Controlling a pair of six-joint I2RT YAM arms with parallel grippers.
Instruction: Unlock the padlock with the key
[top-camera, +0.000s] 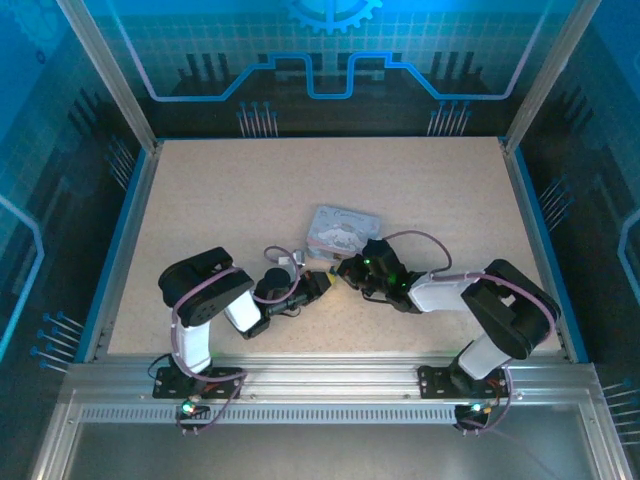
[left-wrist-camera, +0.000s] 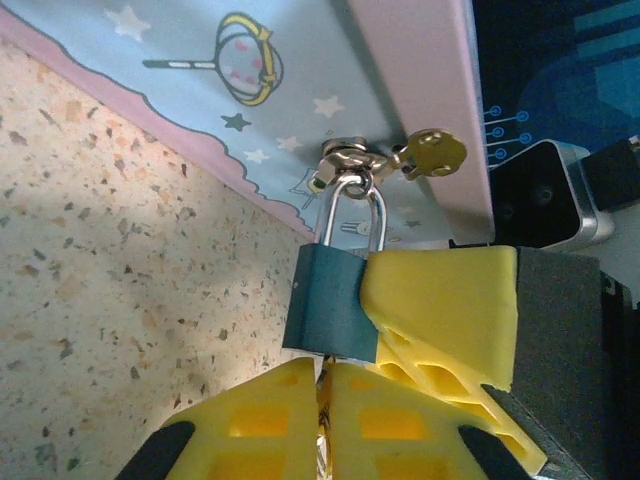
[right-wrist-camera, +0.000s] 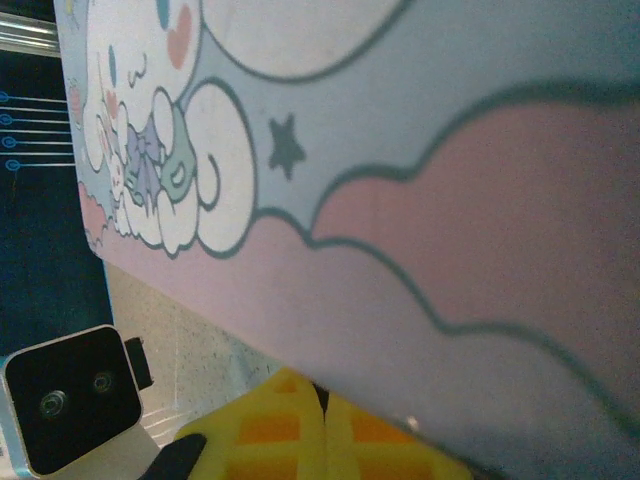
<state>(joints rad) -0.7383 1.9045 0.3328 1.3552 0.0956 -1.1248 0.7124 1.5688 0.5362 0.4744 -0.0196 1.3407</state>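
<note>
Under the tin's (left-wrist-camera: 180, 80) clasp (left-wrist-camera: 350, 160) hangs the padlock (left-wrist-camera: 330, 300). The right tool (right-wrist-camera: 318, 425), clenched on nothing, braces its side so the left tool (left-wrist-camera: 325, 420), apparently pinching the key (left-wrist-camera: 322, 445), can meet the keyhole.

One small dark-blue metal padlock (left-wrist-camera: 332, 300) and one thin gold-coloured metal key (left-wrist-camera: 322, 432) sit at one pale blue-and-pink rectangular tin (left-wrist-camera: 180, 100). Two yellow-fingered grippers, left gripper (left-wrist-camera: 322, 385) and right gripper (right-wrist-camera: 320, 400), are beside the tin.

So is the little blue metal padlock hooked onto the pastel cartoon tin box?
Yes, the padlock's silver shackle loops through the metal ring on the tin's edge.
</note>
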